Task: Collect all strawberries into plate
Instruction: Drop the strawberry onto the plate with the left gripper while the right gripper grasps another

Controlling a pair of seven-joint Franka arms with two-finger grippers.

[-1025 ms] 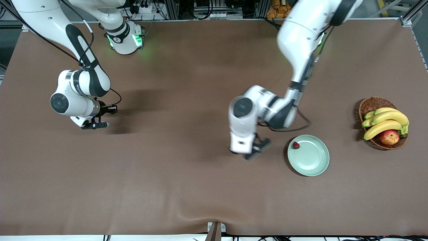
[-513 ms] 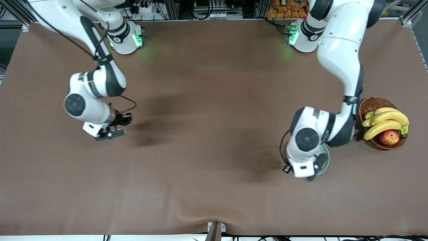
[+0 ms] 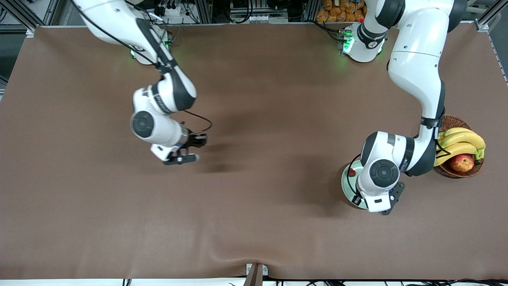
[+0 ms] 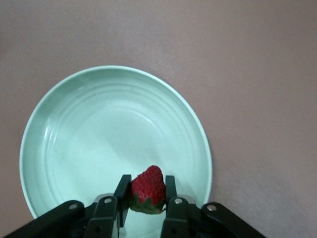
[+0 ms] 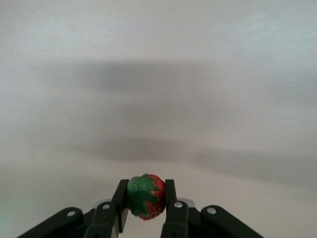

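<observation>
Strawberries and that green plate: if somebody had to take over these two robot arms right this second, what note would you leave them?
Left gripper: over the plate, fingers shut on a strawberry, not yet released.
Right gripper: over bare table toward the right arm's end, away from the plate, fingers shut on a second strawberry.
A third strawberry already lies in the plate near its rim.
Done: one berry delivered, two picked up.
Left: probably open the left fingers to drop its berry, then carry the right arm's berry to the plate and release it.
The basket of bananas and an apple beside the plate is not part of the job.
</observation>
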